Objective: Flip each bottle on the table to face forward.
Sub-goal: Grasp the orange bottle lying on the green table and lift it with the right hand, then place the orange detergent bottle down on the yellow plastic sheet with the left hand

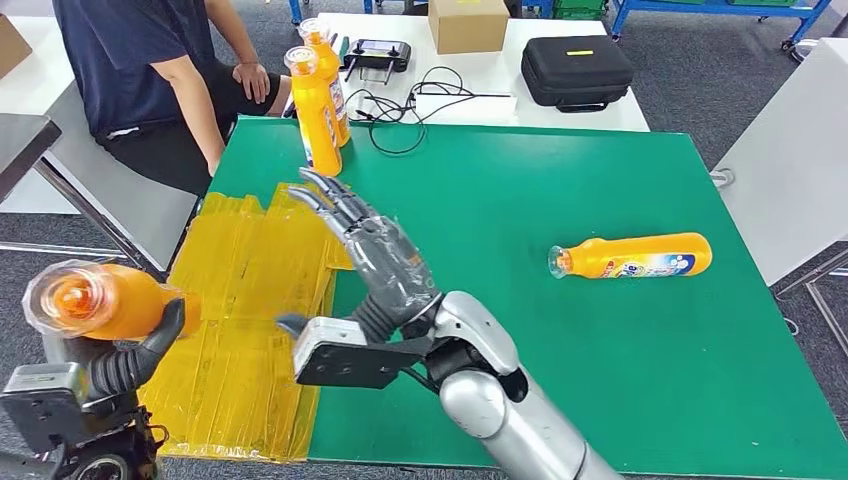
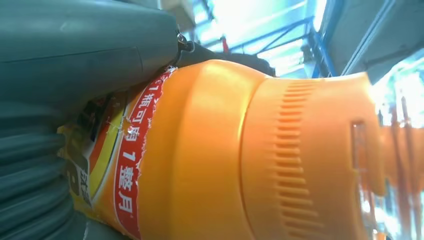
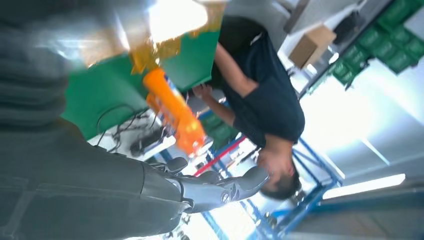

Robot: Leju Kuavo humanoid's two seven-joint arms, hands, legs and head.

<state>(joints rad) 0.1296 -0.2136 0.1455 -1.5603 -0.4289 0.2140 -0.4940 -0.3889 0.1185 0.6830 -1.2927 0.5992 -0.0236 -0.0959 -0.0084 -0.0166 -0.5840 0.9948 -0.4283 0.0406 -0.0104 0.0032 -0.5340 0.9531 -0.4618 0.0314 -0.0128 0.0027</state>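
Head view: my left hand (image 1: 130, 360) grips an orange plastic bottle (image 1: 95, 300) off the green surface (image 1: 560, 380); my right hand (image 1: 375, 250) hovers open, empty. Rightward, another orange bottle (image 1: 632, 256) lies toppled. Next, I judge, set mine upright, label forward.

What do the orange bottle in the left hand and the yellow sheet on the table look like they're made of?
Orange bottle: likely glossy moulded plastic, with a ribbed cap and printed label. Yellow sheet: seemingly thin translucent plastic film, creased and shiny.
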